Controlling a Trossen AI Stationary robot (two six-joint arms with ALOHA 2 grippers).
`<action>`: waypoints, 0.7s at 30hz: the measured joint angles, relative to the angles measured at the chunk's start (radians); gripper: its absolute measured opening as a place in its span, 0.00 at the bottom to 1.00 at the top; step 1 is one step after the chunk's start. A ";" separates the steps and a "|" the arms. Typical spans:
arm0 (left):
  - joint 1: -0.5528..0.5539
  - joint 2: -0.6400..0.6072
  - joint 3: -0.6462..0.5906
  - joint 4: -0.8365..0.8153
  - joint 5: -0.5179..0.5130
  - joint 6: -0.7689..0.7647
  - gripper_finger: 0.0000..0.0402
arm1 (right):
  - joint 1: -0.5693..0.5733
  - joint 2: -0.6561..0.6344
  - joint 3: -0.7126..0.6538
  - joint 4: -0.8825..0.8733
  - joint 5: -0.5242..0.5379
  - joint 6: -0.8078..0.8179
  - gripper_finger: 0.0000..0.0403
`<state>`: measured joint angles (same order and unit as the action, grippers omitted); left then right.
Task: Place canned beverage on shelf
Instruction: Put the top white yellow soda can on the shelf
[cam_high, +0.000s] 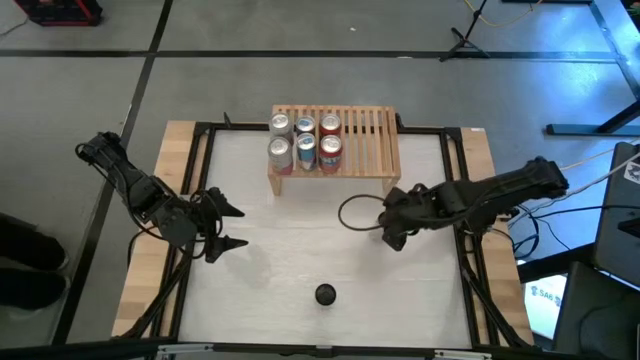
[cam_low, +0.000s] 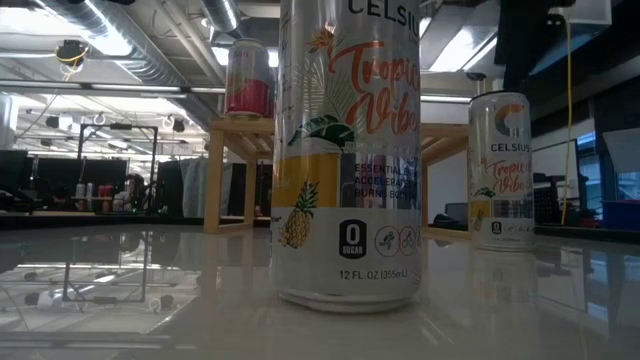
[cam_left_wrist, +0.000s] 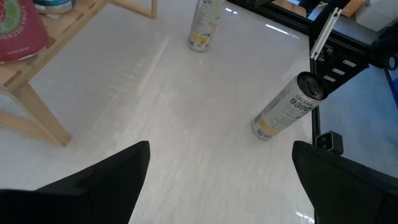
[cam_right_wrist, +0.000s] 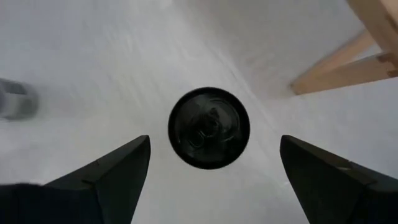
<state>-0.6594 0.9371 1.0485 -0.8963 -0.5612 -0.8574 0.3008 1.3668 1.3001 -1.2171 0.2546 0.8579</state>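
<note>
Hovering straight above a standing can (cam_right_wrist: 209, 128), your right hand (cam_high: 392, 236) has its fingers spread wide on either side of the dark lid, which is how you want it for a top-down pinch before lowering. That can sits on the white bench (cam_high: 300, 250) just in front of the shelf (cam_high: 370, 140), near its right leg, so the carry up to the free slats should be short. Six cans already fill the shelf's left part in two rows, leaving the right part bare.

Your left hand (cam_high: 222, 228) waits at the bench's left side, fingers spread and holding nothing.

The high view hides the targeted can under the right arm; the right wrist view shows it centred between the fingers. The left wrist view shows two cans on the bench, the nearer one appearing tilted, though that may be the camera's angle. The low view fills with a Celsius can close to the lens, probably the one at the bench's front.
</note>
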 joint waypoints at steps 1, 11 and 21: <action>0.000 0.000 0.000 0.000 0.000 0.000 0.96 | 0.000 0.012 0.000 -0.001 0.001 -0.003 0.86; 0.000 0.000 0.000 0.000 -0.002 0.003 0.96 | 0.000 0.120 -0.001 0.020 0.007 -0.126 0.86; 0.000 0.000 0.000 0.000 -0.002 0.003 0.96 | -0.059 0.191 -0.001 0.022 -0.019 -0.190 0.86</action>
<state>-0.6594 0.9371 1.0485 -0.8963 -0.5636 -0.8543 0.2418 1.5574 1.2991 -1.1950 0.2357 0.6679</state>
